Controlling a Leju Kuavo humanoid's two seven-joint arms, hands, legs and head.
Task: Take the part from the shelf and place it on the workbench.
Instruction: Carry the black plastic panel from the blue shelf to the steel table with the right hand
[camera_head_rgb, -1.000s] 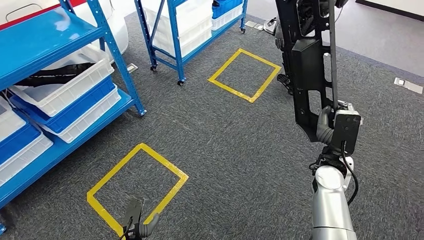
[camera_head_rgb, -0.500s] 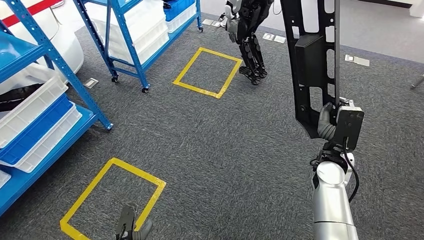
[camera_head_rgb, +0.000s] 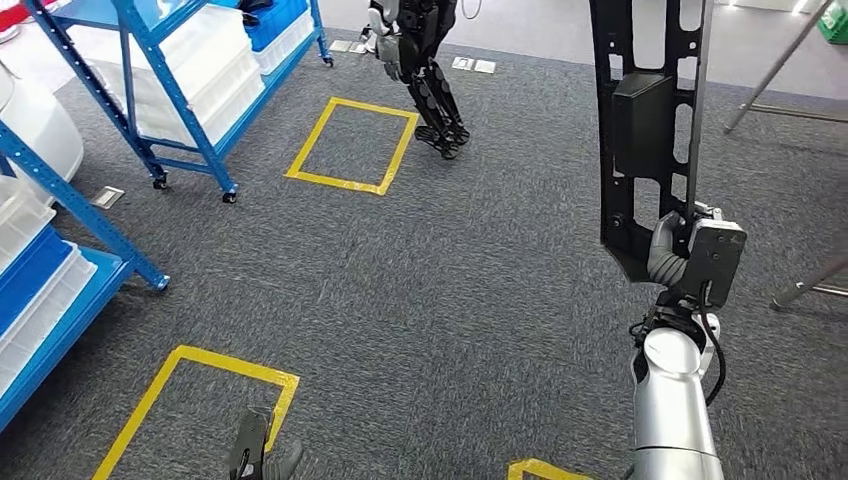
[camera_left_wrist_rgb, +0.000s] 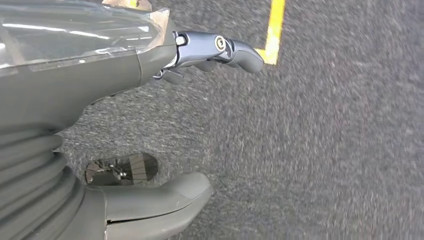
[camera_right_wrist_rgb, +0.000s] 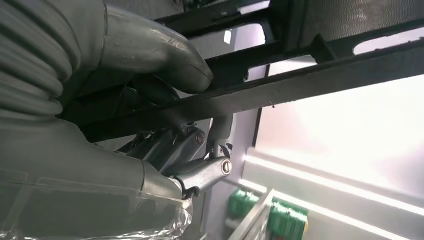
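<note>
— Part (camera_head_rgb: 648, 130), a black slotted bracket, stands upright, gripped low down by the right hand (camera_head_rgb: 672, 252), well clear of the blue shelf (camera_head_rgb: 150, 60).

— And the workbench?

— Unreached (left hand (camera_left_wrist_rgb: 150, 125) hangs empty, fingers apart).

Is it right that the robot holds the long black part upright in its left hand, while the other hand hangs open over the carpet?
Not quite: the right hand holds the black part upright, as the head view shows. The left hand hangs open over the carpet.
</note>
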